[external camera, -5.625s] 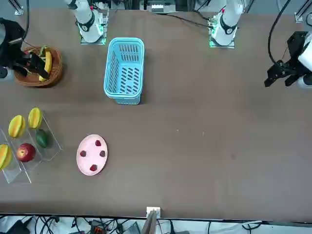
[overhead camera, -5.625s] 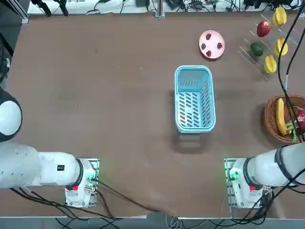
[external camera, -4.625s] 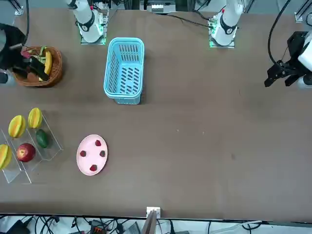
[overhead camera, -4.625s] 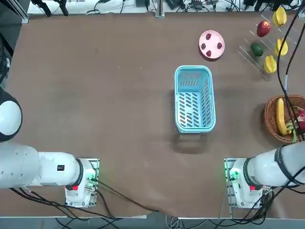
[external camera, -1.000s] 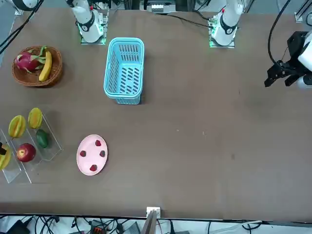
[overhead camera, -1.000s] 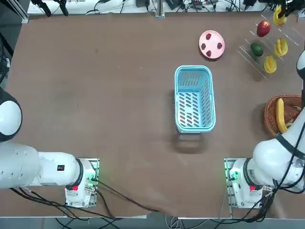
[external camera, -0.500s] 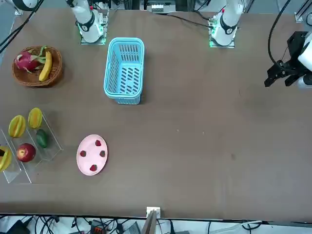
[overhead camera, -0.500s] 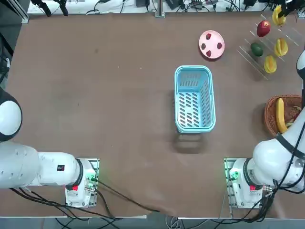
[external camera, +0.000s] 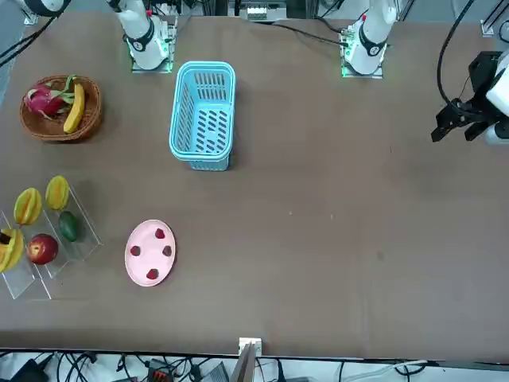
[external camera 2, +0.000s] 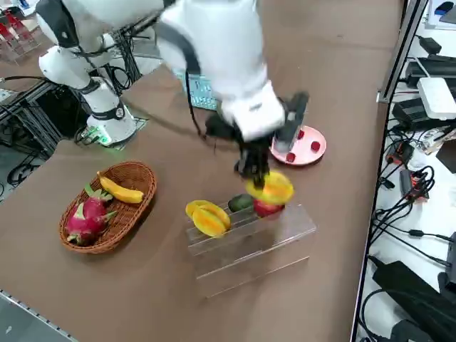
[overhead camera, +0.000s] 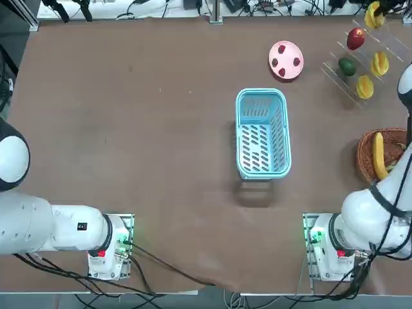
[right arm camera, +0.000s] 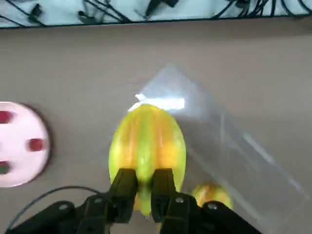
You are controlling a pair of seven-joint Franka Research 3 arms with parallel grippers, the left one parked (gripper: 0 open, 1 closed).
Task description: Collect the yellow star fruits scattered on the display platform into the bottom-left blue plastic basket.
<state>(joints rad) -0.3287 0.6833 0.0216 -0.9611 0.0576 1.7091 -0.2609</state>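
My right gripper (external camera 2: 255, 173) (right arm camera: 144, 181) is shut on one yellow star fruit (external camera 2: 270, 189) (right arm camera: 147, 145) (overhead camera: 374, 14) (external camera: 10, 248), held just above the clear display platform (external camera 2: 249, 246) (overhead camera: 335, 74) at the table's far right corner. Two more star fruits (overhead camera: 379, 62) (overhead camera: 365, 85) (external camera: 28, 205) (external camera: 56, 192) lie on the rack's tiers, side by side in the right side view (external camera 2: 206, 217). The blue plastic basket (overhead camera: 261, 132) (external camera: 203, 115) stands mid-table with nothing in it, well away from the gripper.
On the rack also sit a red apple (overhead camera: 355, 38) and a green fruit (overhead camera: 347, 65). A pink plate (overhead camera: 286, 59) with small red pieces lies beside the rack. A woven basket (overhead camera: 365, 164) with a banana and a dragon fruit stands at the right edge.
Over the last seconds my right arm came from over the woven basket to the rack. Its gripper has since closed on the far star fruit and raised it slightly.
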